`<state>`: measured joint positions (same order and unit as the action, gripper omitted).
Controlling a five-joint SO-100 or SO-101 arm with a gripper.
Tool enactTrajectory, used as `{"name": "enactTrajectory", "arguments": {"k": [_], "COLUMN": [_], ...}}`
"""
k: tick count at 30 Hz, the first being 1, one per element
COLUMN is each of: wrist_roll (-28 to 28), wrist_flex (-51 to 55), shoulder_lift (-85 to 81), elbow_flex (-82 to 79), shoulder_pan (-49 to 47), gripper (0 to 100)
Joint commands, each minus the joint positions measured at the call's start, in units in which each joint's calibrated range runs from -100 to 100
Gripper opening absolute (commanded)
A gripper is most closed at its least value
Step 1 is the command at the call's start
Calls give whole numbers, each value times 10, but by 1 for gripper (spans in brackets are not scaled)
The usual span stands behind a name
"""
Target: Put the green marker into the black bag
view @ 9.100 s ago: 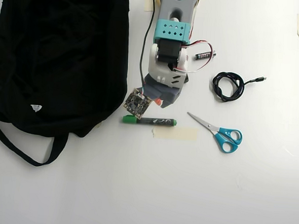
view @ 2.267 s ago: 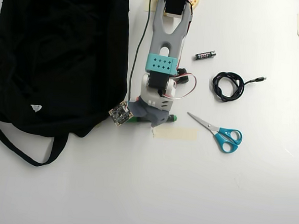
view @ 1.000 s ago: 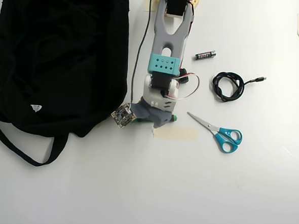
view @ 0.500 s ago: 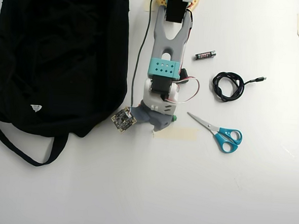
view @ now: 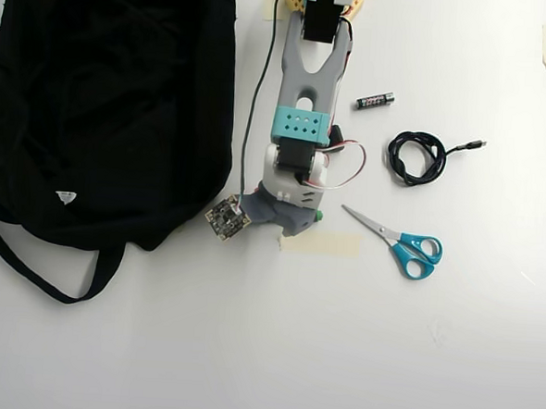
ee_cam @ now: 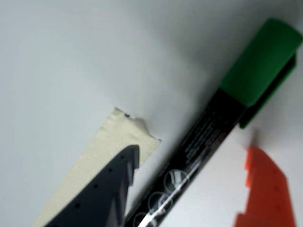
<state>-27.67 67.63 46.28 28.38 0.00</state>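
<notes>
In the wrist view the green marker [ee_cam: 199, 146] lies diagonally on the white table, green cap at the upper right, dark printed barrel running to the lower left. My gripper [ee_cam: 191, 151] is open and straddles the barrel: the dark finger [ee_cam: 111, 189] is on its left, the orange finger [ee_cam: 265, 189] on its right with a white gap between. In the overhead view my gripper [view: 286, 222] covers the marker; only its small green end [view: 319, 215] peeks out. The black bag [view: 103, 101] lies to the left, close beside the gripper.
A strip of beige tape [view: 319, 243] is stuck just below the gripper. In the overhead view, blue-handled scissors [view: 405, 245], a coiled black cable [view: 417, 156] and a small battery [view: 375, 100] lie to the right. The bag's strap [view: 28, 264] loops out at the lower left.
Nine seconds ago the whole marker showed below the gripper; the gripper has since come down over it. In the last second the gripper head shifted only slightly.
</notes>
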Motion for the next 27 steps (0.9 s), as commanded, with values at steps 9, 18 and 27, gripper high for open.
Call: {"name": "enactTrajectory", "arguments": {"k": [9,18,27], "wrist_roll": [-2,-2,-2], "wrist_flex": [2,2,2], "shoulder_lift": [14,35,43], "elbow_flex": [-3,-2,4], "shoulder_pan": [-4,-1,-2], "gripper": [28,28,28]}}
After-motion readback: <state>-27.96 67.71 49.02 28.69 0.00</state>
